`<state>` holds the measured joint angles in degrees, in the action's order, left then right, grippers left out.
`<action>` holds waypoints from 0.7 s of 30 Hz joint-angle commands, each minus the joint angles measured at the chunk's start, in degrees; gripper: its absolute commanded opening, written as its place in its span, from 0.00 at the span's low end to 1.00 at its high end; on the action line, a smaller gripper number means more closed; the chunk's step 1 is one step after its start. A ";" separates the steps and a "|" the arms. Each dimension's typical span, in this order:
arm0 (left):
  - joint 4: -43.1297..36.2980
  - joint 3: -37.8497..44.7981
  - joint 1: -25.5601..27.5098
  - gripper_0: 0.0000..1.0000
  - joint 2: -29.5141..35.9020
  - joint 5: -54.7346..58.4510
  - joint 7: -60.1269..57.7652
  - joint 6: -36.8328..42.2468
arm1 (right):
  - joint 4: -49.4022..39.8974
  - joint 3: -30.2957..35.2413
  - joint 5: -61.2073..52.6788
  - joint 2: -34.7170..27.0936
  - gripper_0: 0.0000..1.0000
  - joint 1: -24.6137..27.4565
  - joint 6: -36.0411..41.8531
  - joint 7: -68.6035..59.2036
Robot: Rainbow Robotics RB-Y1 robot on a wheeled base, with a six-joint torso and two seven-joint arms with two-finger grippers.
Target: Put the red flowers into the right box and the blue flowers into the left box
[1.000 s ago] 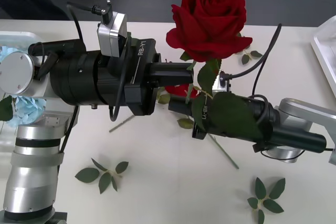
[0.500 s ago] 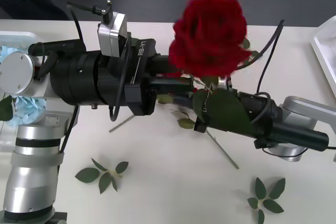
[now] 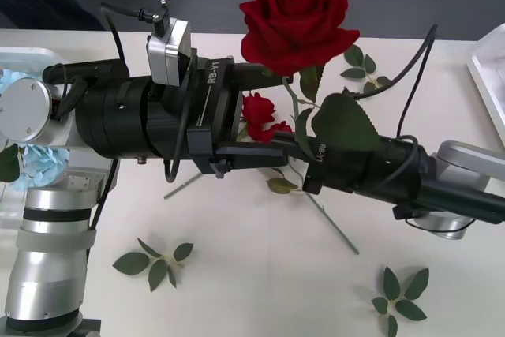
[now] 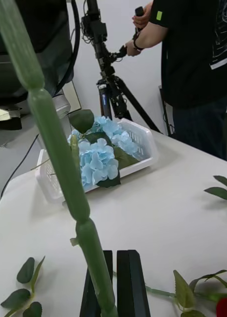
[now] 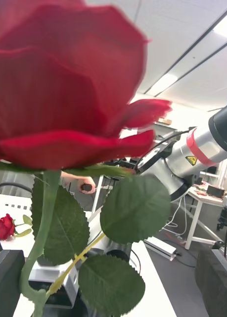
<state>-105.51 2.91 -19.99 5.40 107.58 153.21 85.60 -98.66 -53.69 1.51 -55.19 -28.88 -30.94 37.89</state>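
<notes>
The right tool (image 4: 111,285) is clamped on the stem of a red rose (image 3: 296,13), held above the bench (image 3: 260,274). The left tool (image 3: 264,108), jaws apart, flanks that stem. Beyond the stem, blue flowers (image 4: 98,153) lie in the left box (image 4: 143,141).

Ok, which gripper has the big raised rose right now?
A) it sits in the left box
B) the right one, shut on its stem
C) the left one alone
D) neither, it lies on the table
B: in the right wrist view the right gripper has its black fingers shut on the green stem of the raised red rose.
</notes>
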 commanded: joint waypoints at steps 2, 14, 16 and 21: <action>-0.92 -0.19 -1.28 1.00 -0.65 0.61 -0.37 -0.26 | -3.99 3.51 -0.81 -6.07 0.00 2.25 -1.23 -2.47; -1.72 0.07 2.23 1.00 -0.04 -2.82 -0.55 -0.87 | -11.11 17.31 -1.25 -9.41 0.00 15.17 -4.13 -3.44; -2.59 0.95 2.23 1.00 0.76 -5.54 -1.16 -1.67 | -11.46 20.47 -1.25 -8.71 0.00 17.54 -5.44 -3.53; -3.47 1.22 2.32 1.00 5.77 -12.84 -6.61 -4.57 | -12.87 29.17 0.16 -6.60 0.00 22.81 -5.88 -6.34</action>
<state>-106.43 3.64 -17.74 7.14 97.32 153.09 82.68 -108.82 -29.04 0.24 -63.78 -8.15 -36.60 37.33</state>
